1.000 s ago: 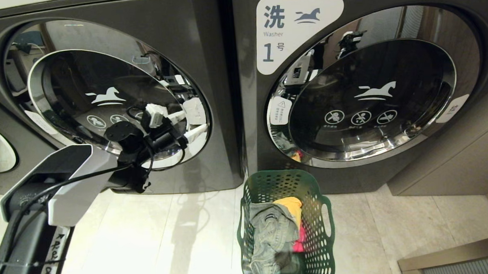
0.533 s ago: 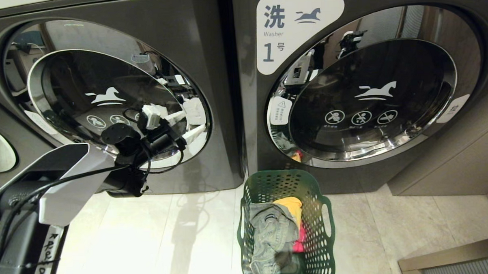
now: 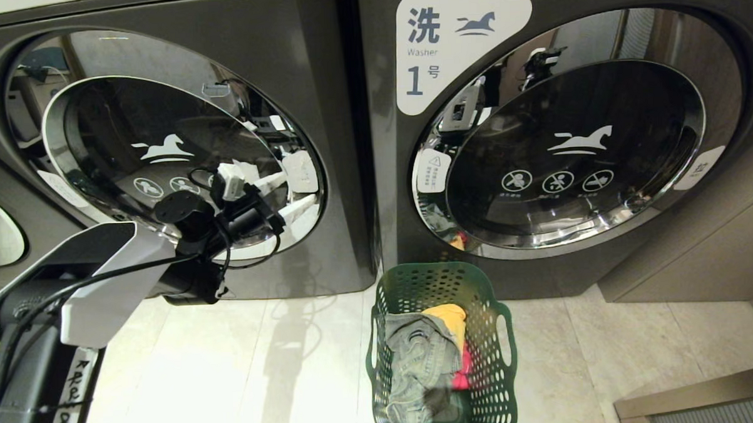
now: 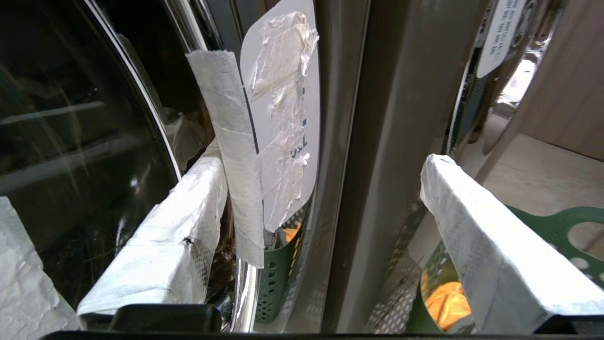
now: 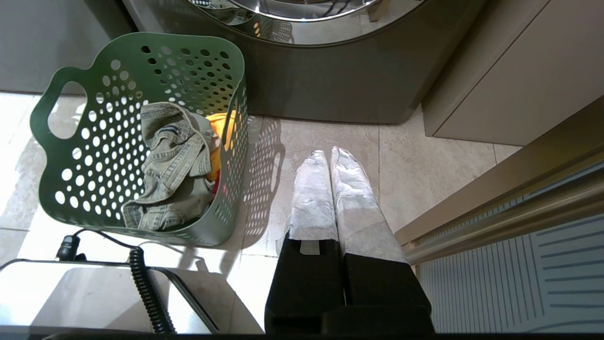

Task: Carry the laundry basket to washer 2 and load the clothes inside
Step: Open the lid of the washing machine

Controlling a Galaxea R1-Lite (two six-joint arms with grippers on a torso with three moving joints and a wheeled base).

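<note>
Our left gripper (image 3: 282, 193) stands spread wide with nothing between its white tape-wrapped fingers (image 4: 165, 231), raised at the right edge of the round chrome-rimmed glass door (image 3: 180, 149) of the dark grey front-load washer on the left (image 3: 323, 113). One finger lies close against the chrome rim, beside a white taped-over label (image 4: 283, 118); the other hangs free over the seam between the two machines. We cannot read a numeral on this washer; the identical one to its right (image 3: 568, 136) carries a white label marked 1 (image 3: 458, 46).

We judge the step in hand to be opening this door, which looks shut. The next move calls for hooking a finger behind the rim's edge and pulling outward; polished chrome and glass give little purchase, so the tape's rough surface should help.

Our right gripper (image 5: 330, 160) hangs pressed shut and empty above the pale stone floor tiles (image 5: 424, 156).

The dark green perforated plastic laundry basket (image 3: 500, 332) stands on the floor below the gap between the washers, holding crumpled grey-green denim trousers (image 3: 413, 360), a yellow cloth (image 3: 446, 315) and a red-pink cloth (image 3: 462, 374).
</note>
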